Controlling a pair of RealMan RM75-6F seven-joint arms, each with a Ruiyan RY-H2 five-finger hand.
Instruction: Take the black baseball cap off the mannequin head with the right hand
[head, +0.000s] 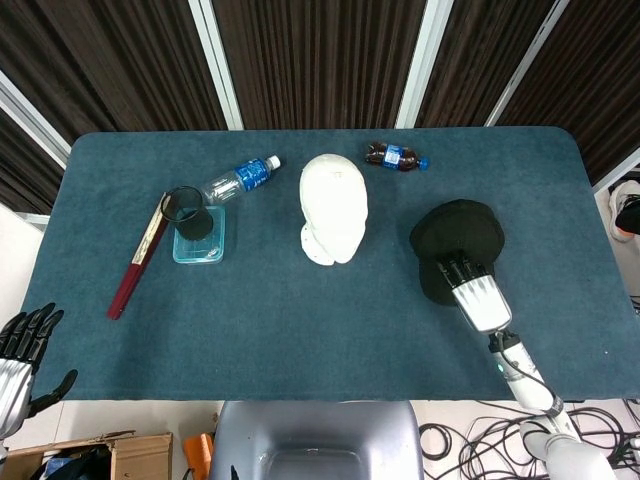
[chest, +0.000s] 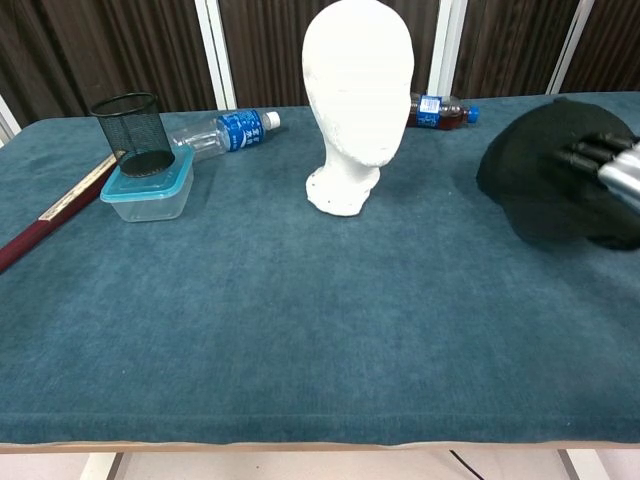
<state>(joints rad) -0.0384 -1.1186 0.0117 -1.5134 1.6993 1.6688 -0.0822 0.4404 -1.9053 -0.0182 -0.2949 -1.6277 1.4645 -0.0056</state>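
The white mannequin head stands bare at the middle of the blue table. To its right the black baseball cap lies low on the cloth. My right hand lies over the cap's near side with its fingers on the fabric; whether they still grip it I cannot tell. My left hand hangs open off the table's near left corner, holding nothing.
A black mesh cup sits on the blue lid of a clear tub at the left, beside a dark red stick. A blue-label water bottle and a small dark bottle lie behind the mannequin.
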